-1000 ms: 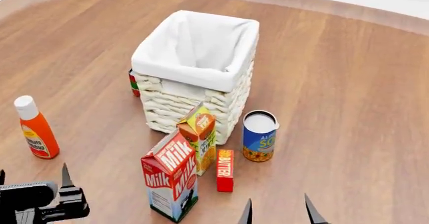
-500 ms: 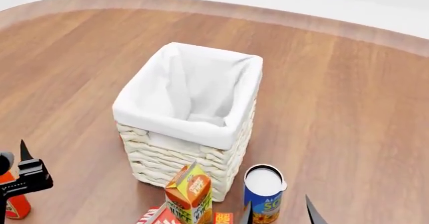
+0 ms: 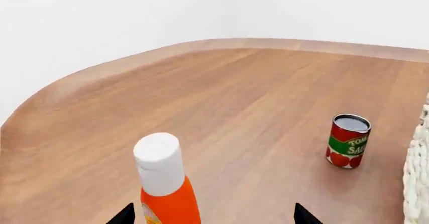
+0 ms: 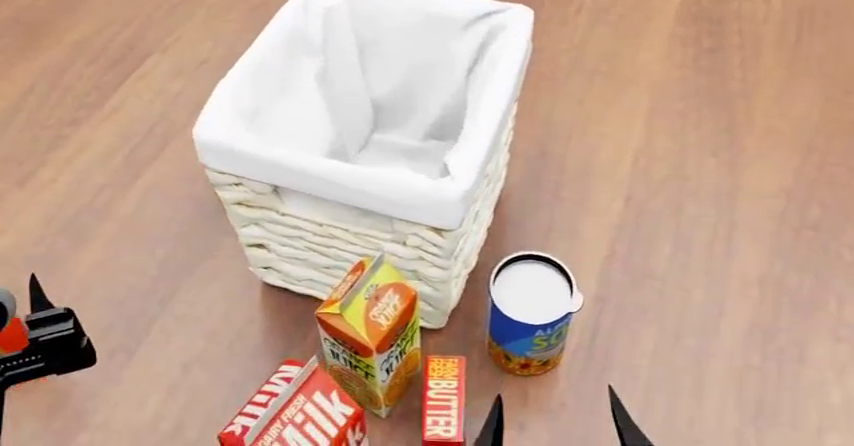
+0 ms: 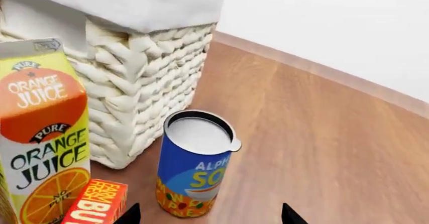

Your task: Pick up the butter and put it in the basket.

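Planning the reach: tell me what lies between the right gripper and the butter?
Nothing: in the head view only bare table separates the right gripper from the butter.

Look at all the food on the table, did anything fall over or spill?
Only the butter lies flat on the table; nothing has spilled. The orange juice carton, milk carton, soup can, tomato sauce can and orange bottle all stand upright, and the basket sits straight.

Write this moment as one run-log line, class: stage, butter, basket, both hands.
stage: pre-grasp | butter: on table, beside orange juice carton | basket: holds no butter | left hand: open | right hand: open, near butter
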